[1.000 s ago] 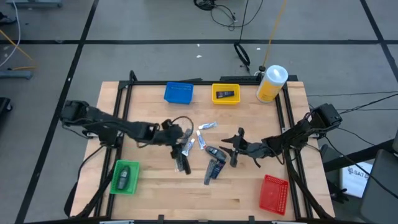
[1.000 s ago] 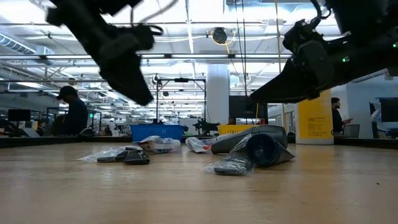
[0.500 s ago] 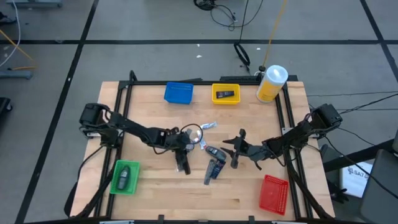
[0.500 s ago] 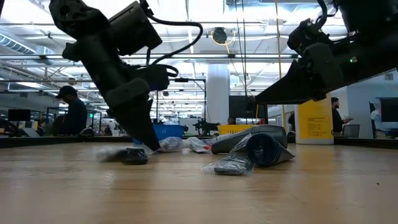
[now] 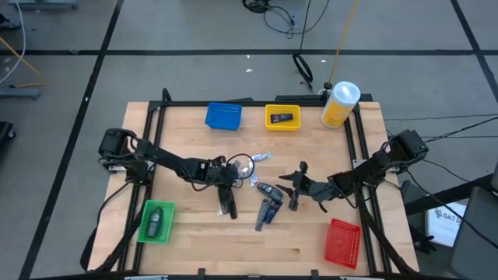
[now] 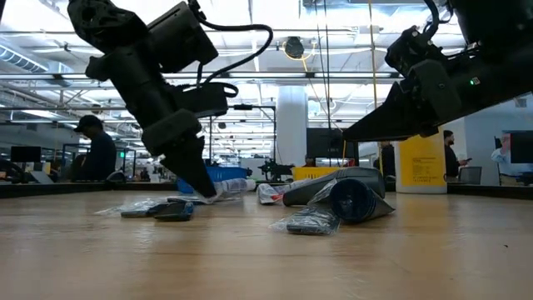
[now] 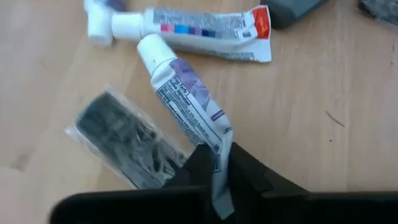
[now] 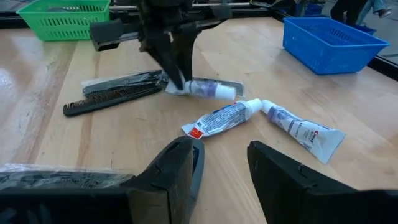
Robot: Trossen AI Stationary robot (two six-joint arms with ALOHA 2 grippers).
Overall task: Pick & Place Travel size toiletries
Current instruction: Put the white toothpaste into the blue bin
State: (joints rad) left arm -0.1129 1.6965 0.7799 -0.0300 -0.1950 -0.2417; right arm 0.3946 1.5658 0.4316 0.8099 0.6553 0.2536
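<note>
Worktop [image 5: 311, 241]: toiletries [image 5: 264, 204] clustered at centre, between left tool [image 5: 231, 183] and right tool [image 5: 296, 187]. Two bins [image 5: 224, 116] and bottle [image 5: 339, 104] along far edge; one bin [image 5: 156, 221] near-left, another near-right.

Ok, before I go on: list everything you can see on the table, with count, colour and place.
Toothpaste tubes: three, white, table middle; one pinched at its crimped end.
Combs: two, black, one wrapped, beside the tubes.
Dark packets: several, grey-black, centre.
Blue bin: one, far edge.
Yellow bin: one, far edge, dark item inside.
Green bin: one, near left, dark item inside.
Red bin: one, near right.
Yellow bottle: one, white cap, far right.
Left gripper: on tube.
Right gripper: open, mid-right.
</note>
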